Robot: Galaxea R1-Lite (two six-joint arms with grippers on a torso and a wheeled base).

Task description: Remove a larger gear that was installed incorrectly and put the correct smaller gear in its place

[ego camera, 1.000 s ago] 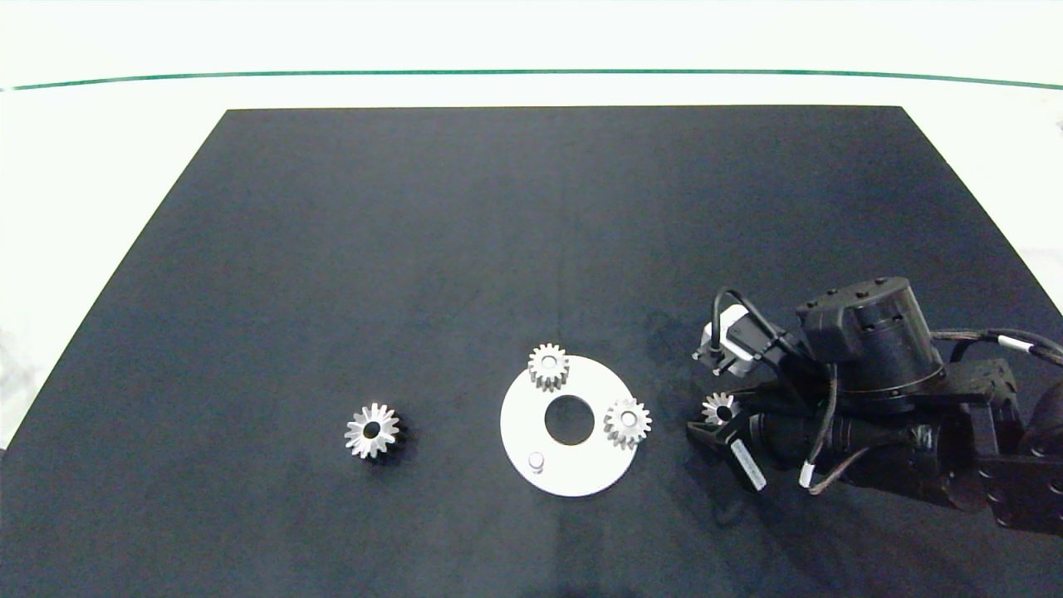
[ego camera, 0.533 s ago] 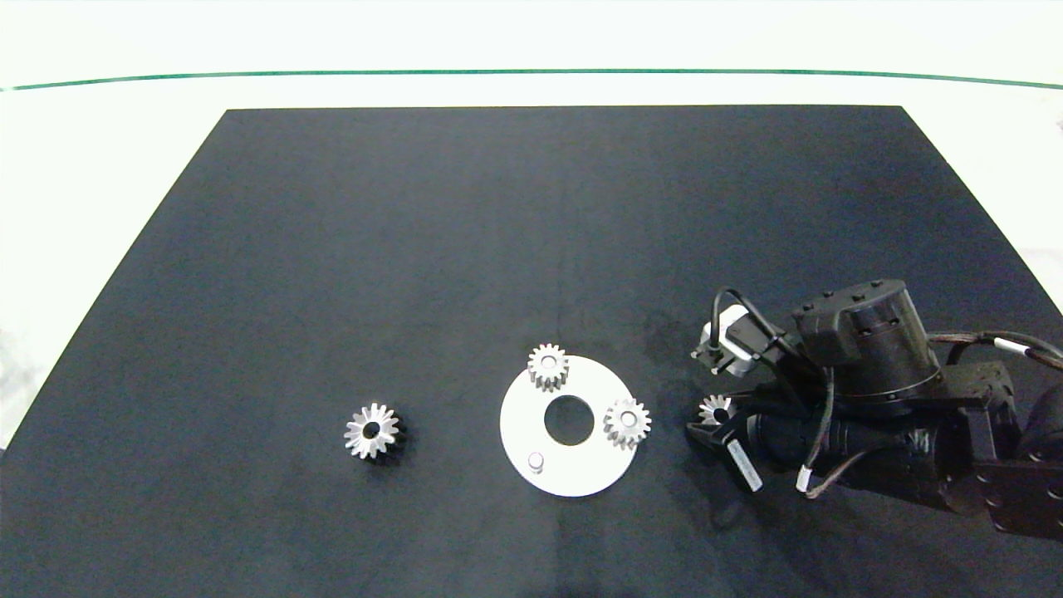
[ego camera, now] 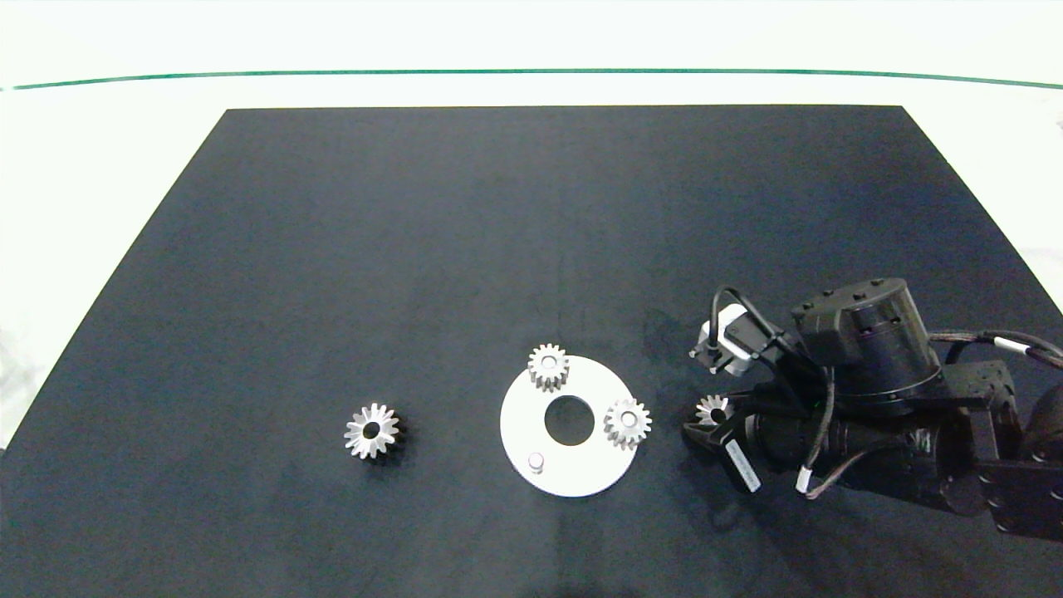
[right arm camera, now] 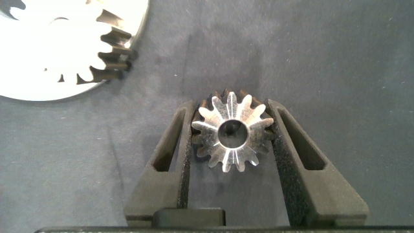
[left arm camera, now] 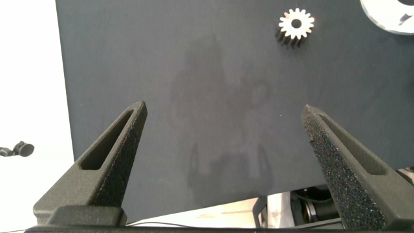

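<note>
The right gripper, jaws clamped on the smaller gear, has crept slightly leftward, lower right of frame. The larger gear stays lower left; left gripper jaws apart.

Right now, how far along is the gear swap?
Done: the larger gear is off the white plate and lies on the mat toward the left arm's side. One peg stands bare. In hand: the right gripper is shut on the smaller gear, just beyond the plate's right-arm side. Left: seat it on that peg. The left gripper is open and idle.
</note>
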